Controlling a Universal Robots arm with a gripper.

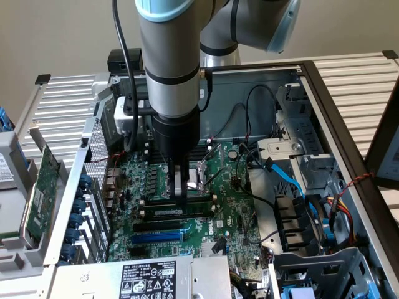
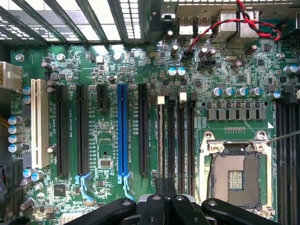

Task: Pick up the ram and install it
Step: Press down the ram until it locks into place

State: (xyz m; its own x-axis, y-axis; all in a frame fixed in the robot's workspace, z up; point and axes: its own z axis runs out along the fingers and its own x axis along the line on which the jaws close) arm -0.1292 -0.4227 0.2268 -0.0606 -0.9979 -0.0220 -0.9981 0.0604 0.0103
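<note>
The ram [image 1: 163, 213] stands on edge in one of the black memory slots [image 1: 187, 204] on the green motherboard, its white label facing the front. In the wrist view the ram [image 2: 161, 140] is a thin pale line in the slot nearest the long black expansion slot. My gripper [image 1: 181, 200] points straight down, its fingers together at the ram's top edge near the middle of the stick. The closed gripper [image 2: 165, 187] meets the end of that line in the wrist view, so the part of the stick under it is hidden.
An empty CPU socket [image 2: 234, 176] lies just beyond the memory slots. A blue expansion slot [image 2: 122, 131] and black ones run alongside. A green expansion card [image 1: 40, 187] leans outside the case at the exterior view's left. Blue and black cables [image 1: 293, 180] crowd the right side.
</note>
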